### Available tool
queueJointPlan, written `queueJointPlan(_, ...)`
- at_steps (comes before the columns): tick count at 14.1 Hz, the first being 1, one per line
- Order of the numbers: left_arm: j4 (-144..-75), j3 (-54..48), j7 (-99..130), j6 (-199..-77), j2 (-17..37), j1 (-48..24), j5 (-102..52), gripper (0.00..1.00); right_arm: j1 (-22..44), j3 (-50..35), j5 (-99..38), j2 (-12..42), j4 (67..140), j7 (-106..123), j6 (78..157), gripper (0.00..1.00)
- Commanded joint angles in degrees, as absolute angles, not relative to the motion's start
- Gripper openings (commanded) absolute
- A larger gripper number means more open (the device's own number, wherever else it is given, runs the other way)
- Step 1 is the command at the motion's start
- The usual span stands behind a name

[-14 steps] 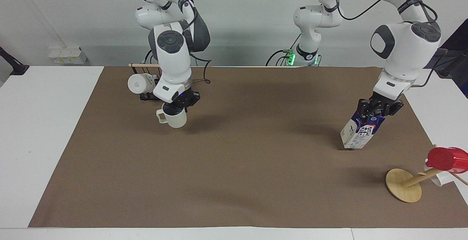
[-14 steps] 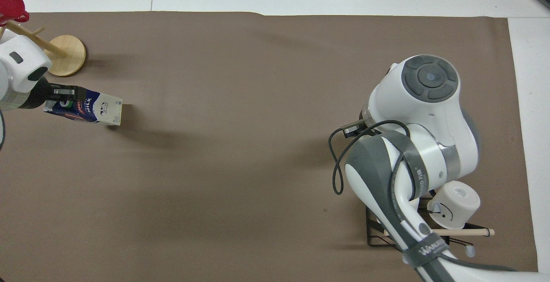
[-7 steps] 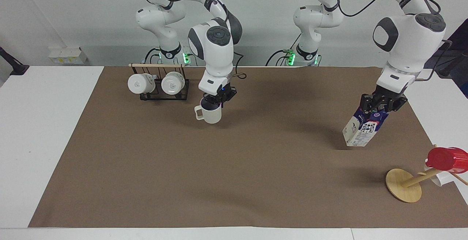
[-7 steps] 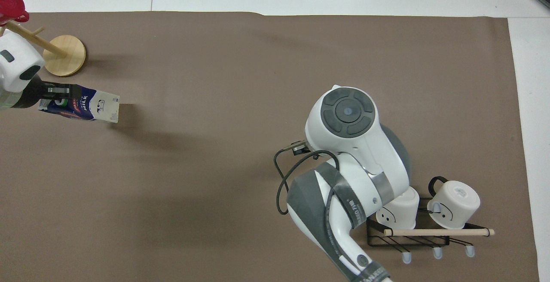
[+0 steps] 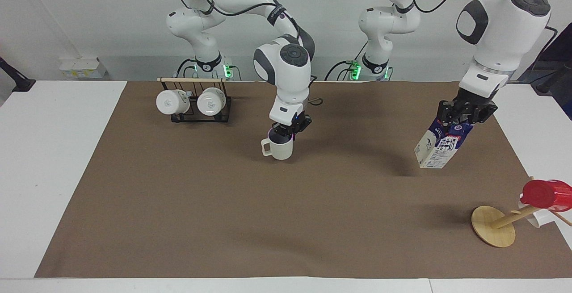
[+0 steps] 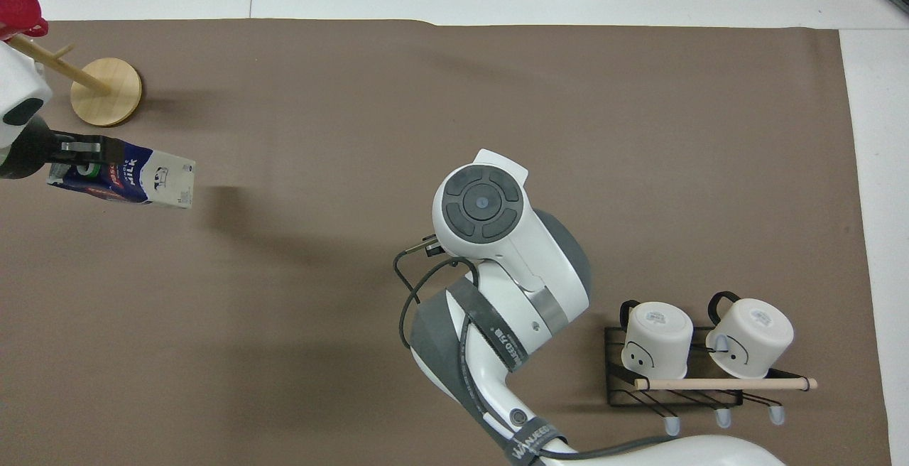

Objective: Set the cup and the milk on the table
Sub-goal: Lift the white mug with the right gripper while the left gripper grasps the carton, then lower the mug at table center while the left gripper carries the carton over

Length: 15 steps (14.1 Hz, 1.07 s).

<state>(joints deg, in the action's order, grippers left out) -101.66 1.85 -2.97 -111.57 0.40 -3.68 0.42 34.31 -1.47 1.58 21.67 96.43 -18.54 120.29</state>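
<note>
From overhead, our right arm's wrist hides the cream-beige ceramic mug [image 5: 280, 147] entirely. Facing us, our right gripper [image 5: 287, 132] is clamped on the mug's rim, just above the brown rectangular mat [image 5: 250, 212] covering the wide white tabletop [image 5: 49, 150]. Our left gripper [image 5: 464, 116] is closed on the top of the tilted dark blue and white gable-top milk carton [image 5: 440, 146], raised over the mat's left-arm end, its cap hard to see. A plain white wall [image 5: 111, 20] backs the table.

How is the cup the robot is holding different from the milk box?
The cup is plain cream and hangs upright, while the milk is blue and white with print and hangs tilted. The cup is round with a handle; the milk is boxy and taller. The right gripper holds the cup, the left gripper the milk. Both hang above the table.
</note>
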Motion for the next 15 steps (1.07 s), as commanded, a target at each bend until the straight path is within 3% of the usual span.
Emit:
queueJointPlan(1,-101.34,2.37,-3.08,-110.48,0.09,-3.61,-0.09,0.21,35.07,-1.41,2.28,23.91,94.75,-19.34,121.46,0.0)
queueJointPlan(15,-100.55,2.2,-1.85,-110.57,0.44,-4.57,-0.09,0.21,35.42,-1.49,1.14,24.61,98.26,-19.07,128.4,0.0)
